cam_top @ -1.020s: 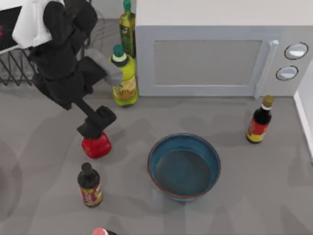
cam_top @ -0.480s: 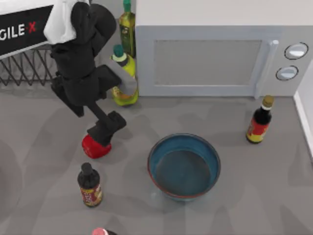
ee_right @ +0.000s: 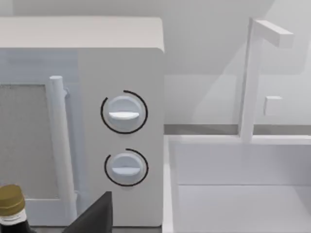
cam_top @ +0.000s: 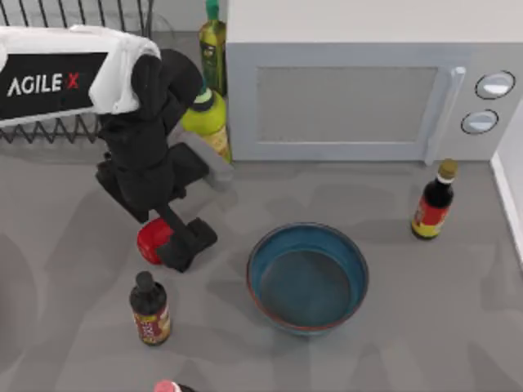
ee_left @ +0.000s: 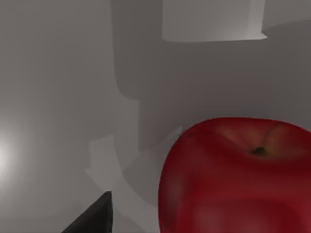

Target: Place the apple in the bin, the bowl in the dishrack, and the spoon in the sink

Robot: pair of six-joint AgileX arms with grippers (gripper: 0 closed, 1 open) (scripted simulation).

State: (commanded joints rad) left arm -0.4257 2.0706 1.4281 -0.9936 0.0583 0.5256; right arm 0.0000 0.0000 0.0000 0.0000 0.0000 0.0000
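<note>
Grey countertop beside the microwave (cam_top: 351, 98): left gripper (cam_top: 186, 245) hangs over the apple (cam_top: 153, 238), finger spread unclear (bowl (cam_top: 307, 278) well right); centring it first looks wise.

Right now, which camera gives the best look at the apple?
The left wrist view: the apple looms close, stem dimple visible. In the top view the apple is partly hidden by the left gripper. The right wrist view faces the microwave.

Apple (cam_top: 152, 237) half hidden under the left gripper (cam_top: 181, 249); fingers' spread unreadable.
</note>
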